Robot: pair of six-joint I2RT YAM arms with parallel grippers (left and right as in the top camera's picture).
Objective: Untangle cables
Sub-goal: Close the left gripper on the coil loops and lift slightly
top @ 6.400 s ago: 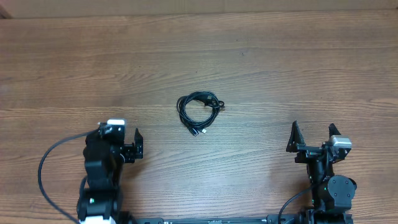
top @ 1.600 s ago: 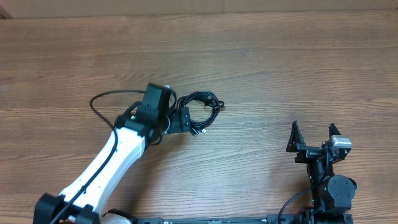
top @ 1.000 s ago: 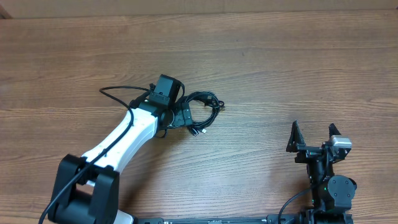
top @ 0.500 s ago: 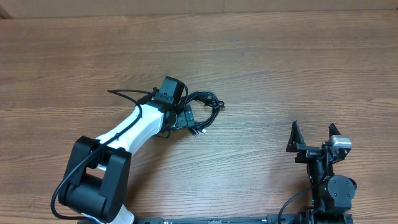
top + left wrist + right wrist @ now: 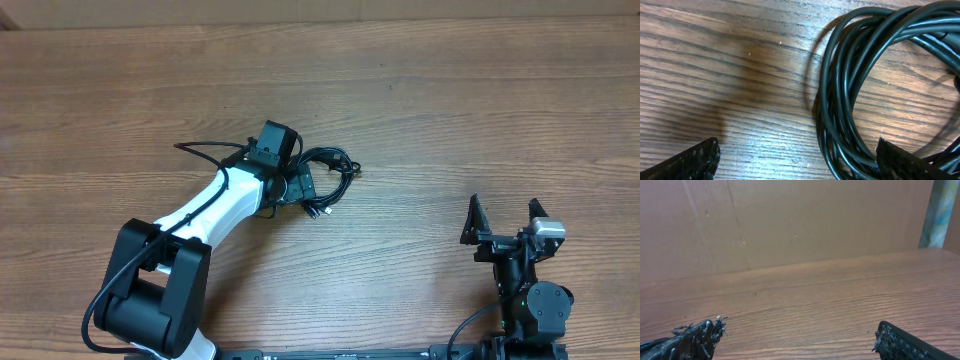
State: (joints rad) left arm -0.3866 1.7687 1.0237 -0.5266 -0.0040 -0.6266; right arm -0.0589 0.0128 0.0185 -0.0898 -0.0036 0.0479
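The cables (image 5: 333,166) lie as one small black coil near the table's middle, with a plug end (image 5: 318,211) sticking out toward the front. My left gripper (image 5: 298,186) is down over the coil's left side, pointing almost straight down. In the left wrist view the cables (image 5: 840,105) fill the right half, and the left gripper (image 5: 797,152) is open around the coil's left edge. The strands run close to the right finger (image 5: 905,162). Nothing is gripped. My right gripper (image 5: 500,216) rests open at the front right, far from the coil, and the right gripper (image 5: 797,332) holds nothing.
The left arm (image 5: 215,210) slants from the front left to the coil, its own thick wire (image 5: 205,150) looping beside it. The wooden table (image 5: 450,110) is bare around the coil. A brown cardboard wall (image 5: 790,220) stands behind the table's far edge.
The left arm has reached out from its rest place to the coil and, over the last second, swung a little further over its left side. The coil and right arm have not moved.
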